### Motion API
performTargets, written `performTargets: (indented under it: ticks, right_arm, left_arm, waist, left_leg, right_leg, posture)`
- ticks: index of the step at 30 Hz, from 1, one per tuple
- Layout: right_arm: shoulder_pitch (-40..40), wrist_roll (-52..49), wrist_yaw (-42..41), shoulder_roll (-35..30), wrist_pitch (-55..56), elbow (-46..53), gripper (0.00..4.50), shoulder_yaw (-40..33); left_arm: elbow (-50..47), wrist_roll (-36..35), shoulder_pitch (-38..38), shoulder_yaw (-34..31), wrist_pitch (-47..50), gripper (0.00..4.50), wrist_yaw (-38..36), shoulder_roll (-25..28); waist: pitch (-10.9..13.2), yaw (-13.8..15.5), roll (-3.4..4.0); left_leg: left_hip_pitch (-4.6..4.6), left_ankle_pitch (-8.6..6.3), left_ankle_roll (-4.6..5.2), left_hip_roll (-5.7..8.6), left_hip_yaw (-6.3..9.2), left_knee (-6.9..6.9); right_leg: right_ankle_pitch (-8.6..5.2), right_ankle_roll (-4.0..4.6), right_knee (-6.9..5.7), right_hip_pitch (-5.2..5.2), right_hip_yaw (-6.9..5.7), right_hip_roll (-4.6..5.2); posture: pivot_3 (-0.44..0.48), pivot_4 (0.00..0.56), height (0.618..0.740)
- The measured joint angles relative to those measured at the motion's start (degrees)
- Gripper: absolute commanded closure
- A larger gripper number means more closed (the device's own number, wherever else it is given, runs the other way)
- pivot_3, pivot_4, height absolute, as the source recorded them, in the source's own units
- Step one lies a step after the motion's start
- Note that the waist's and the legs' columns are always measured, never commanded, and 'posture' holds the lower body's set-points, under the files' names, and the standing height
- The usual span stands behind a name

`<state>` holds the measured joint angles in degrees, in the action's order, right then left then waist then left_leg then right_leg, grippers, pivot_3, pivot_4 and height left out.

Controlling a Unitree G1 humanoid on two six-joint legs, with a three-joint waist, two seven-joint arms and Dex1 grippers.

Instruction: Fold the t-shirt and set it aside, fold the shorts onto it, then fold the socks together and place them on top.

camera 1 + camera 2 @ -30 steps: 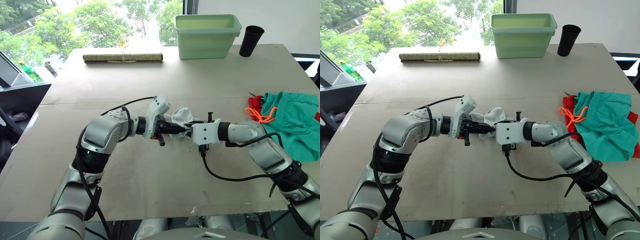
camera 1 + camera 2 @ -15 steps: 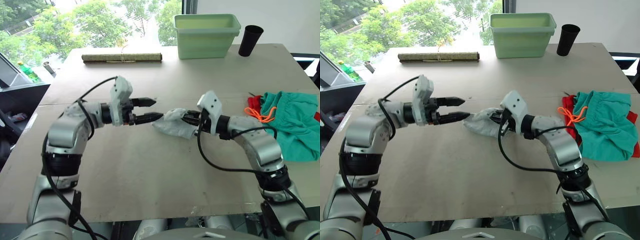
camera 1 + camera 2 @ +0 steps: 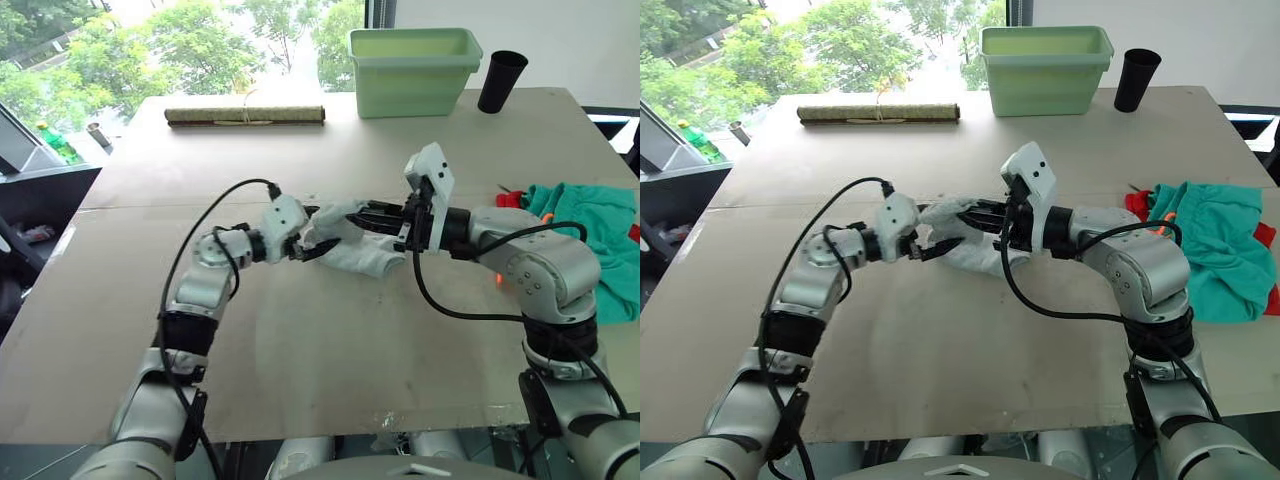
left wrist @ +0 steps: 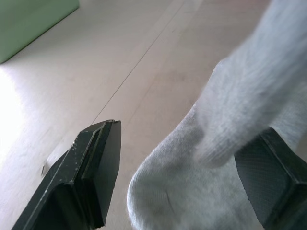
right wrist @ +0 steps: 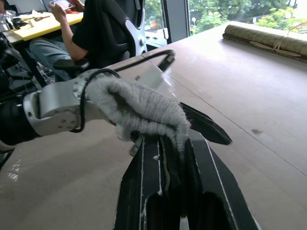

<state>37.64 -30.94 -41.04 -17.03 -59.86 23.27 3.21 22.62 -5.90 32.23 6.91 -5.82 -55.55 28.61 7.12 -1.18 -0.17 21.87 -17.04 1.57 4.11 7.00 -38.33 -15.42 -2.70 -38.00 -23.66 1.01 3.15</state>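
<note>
- Right gripper (image 5: 175,143): black fingers pinched on the pale grey-white knit socks (image 3: 350,245), one end lifted off the table.
- Left gripper (image 3: 312,240): jaws spread wide, straddling the socks' other end, not yet closed.
- Socks at mid-table; soft, fuzzy, limp.
- Judged step: folding the socks together. Next: left jaws must close on the fabric.
- Teal-green cloth shorts (image 3: 590,235) with orange drawstring lie over the bright red thin t-shirt (image 3: 1138,205) at the table's right edge.

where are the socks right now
In the head views the socks are mid-table between the two grippers, pinched by the right gripper, with the open left gripper at their left end.
</note>
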Motion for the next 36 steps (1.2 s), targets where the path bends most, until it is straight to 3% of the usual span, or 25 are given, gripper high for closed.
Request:
performTargets:
  ticks: [3,6,7,11,15,18,22,23,24,27,28,30,31,34,36]
  right_arm:
    - [0.0,-2.2,3.4,0.6,-4.2,0.1,4.5,-2.8]
    - [-0.3,-5.0,7.9,3.6,-9.2,0.0,4.5,-7.0]
    - [-0.9,-6.3,9.9,5.0,-11.4,0.0,4.5,-9.0]
    - [-2.4,-8.5,16.6,11.0,-17.7,-1.7,4.5,-14.6]
    - [-2.5,-8.6,24.8,19.6,-23.1,-4.1,4.5,-20.1]
    - [-2.6,-8.2,30.1,24.9,-26.0,-5.4,4.5,-23.6]
    - [-3.2,-4.1,39.7,25.2,-25.6,-8.4,4.5,-28.2]
    - [-3.8,-3.6,41.2,25.2,-24.7,-8.5,3.81,-28.6]
    - [-4.6,-3.3,42.5,25.3,-23.5,-8.3,3.61,-28.6]
    - [-6.8,-3.2,44.5,25.6,-22.1,-7.7,2.32,-28.5]
    - [-7.9,-3.2,45.2,25.7,-21.8,-7.0,1.62,-28.4]
    - [-8.4,-3.7,45.4,25.8,-21.7,-5.8,1.18,-27.7]
    - [-8.8,-3.9,45.7,25.8,-21.8,-4.8,0.71,-27.0]
    - [-12.9,-6.2,42.5,23.6,-23.9,2.1,0.71,-21.3]
    - [-13.4,-7.2,38.3,16.0,-22.9,6.4,0.71,-15.2]
  left_arm:
    - [1.0,-2.7,0.1,-0.1,-0.3,2.97,-4.8,0.1]
    - [0.3,-8.1,0.2,-1.3,5.9,4.24,-10.7,1.9]
    - [0.3,-10.8,0.8,-2.2,10.5,4.47,-13.1,3.4]
    - [-0.5,-16.4,5.5,-3.7,25.4,4.47,-20.6,10.1]
    - [0.4,-17.4,15.1,-0.2,38.6,4.47,-30.3,16.2]
    - [3.9,-14.9,20.6,4.4,42.7,4.47,-33.7,16.0]
    - [14.8,-8.2,28.2,12.4,44.0,4.47,-34.9,11.1]
    - [16.9,-6.4,29.0,13.8,43.4,3.77,-34.8,10.2]
    - [19.6,-4.2,29.6,14.7,41.8,3.56,-34.3,8.9]
    - [24.6,-0.8,30.4,15.7,38.3,2.28,-32.5,7.1]
    - [26.1,0.4,30.4,15.7,36.8,1.66,-32.0,7.0]
    - [27.1,1.0,30.4,15.6,35.6,1.17,-31.3,6.9]
    - [27.6,1.3,30.5,15.1,34.8,0.7,-30.6,6.7]
    - [26.3,-0.6,29.8,9.5,33.5,0.7,-29.3,8.0]
    - [19.2,-3.7,26.6,3.5,32.0,0.7,-27.4,9.1]
  waist:
    - [0.0,-0.6,0.0]
    - [0.0,-1.1,0.0]
    - [0.0,-1.3,0.0]
    - [0.0,-1.3,0.0]
    - [0.0,-1.2,0.02]
    - [0.0,-1.2,0.03]
    - [0.0,-1.0,0.03]
    - [0.0,-1.2,0.03]
    - [0.0,-1.5,0.03]
    - [0.0,-2.6,0.03]
    - [0.0,-3.2,0.03]
    - [0.0,-3.5,0.03]
    - [0.0,-3.7,0.02]
    - [0.0,-4.1,0.02]
    - [0.0,-4.2,0.03]
  left_leg:
    - [0.03,0.0,0.0,-0.01,0.06,0.01]
    - [0.03,0.0,0.0,-0.01,0.1,0.02]
    - [0.04,0.0,0.0,-0.01,0.15,0.02]
    - [0.03,0.0,0.0,0.02,0.19,0.01]
    - [-0.04,0.0,0.0,0.23,0.36,0.01]
    - [-0.09,0.01,0.01,0.57,0.63,0.0]
    - [-0.05,0.01,0.02,0.88,0.9,-0.01]
    - [-0.06,0.01,0.02,0.89,0.9,0.0]
    - [-0.07,0.01,0.01,0.88,1.0,0.01]
    - [-0.03,0.04,-0.03,0.88,1.16,0.05]
    - [-0.01,0.04,-0.04,0.88,1.18,0.06]
    - [-0.02,0.04,-0.05,0.9,1.2,0.08]
    - [0.0,0.04,-0.05,0.9,1.22,0.1]
    - [0.23,0.04,-0.05,0.91,1.24,0.04]
    - [0.23,0.04,-0.05,1.02,1.24,0.05]
  right_leg:
    - [0.0,0.0,0.0,-0.02,-0.01,0.0]
    - [0.0,0.0,-0.01,-0.02,-0.02,0.0]
    - [0.0,0.0,-0.04,-0.02,-0.04,-0.02]
    - [0.0,0.0,-0.11,-0.03,-0.08,-0.02]
    - [0.0,0.0,-0.75,-0.08,-0.12,0.04]
    - [-0.01,0.0,-0.87,-0.14,-0.08,0.08]
    - [-0.01,0.0,-0.87,-0.23,-0.09,0.08]
    - [-0.01,0.0,-0.88,-0.32,-0.04,0.12]
    - [-0.01,0.0,-0.91,-0.33,0.16,0.12]
    - [-0.01,0.0,-0.94,-0.5,0.34,0.08]
    - [-0.01,0.0,-0.95,-0.63,0.55,0.01]
    - [-0.01,0.0,-0.96,-0.71,0.69,-0.02]
    - [0.0,0.0,-0.97,-0.72,0.67,-0.02]
    - [0.0,0.0,-0.98,-1.0,0.72,-0.02]
    - [0.0,-0.01,-0.95,-1.0,0.81,0.05]
  posture:
    - [0.0,0.15,0.74]
    - [0.0,0.15,0.74]
    - [0.0,0.15,0.74]
    - [0.0,0.15,0.74]
    - [0.0,0.15,0.74]
    - [0.0,0.15,0.74]
    - [0.0,0.15,0.74]
    - [0.0,0.15,0.74]
    - [0.0,0.15,0.74]
    - [0.0,0.15,0.74]
    - [0.0,0.15,0.74]
    - [0.0,0.15,0.74]
    - [0.0,0.15,0.74]
    - [0.0,0.15,0.74]
    - [0.0,0.15,0.74]
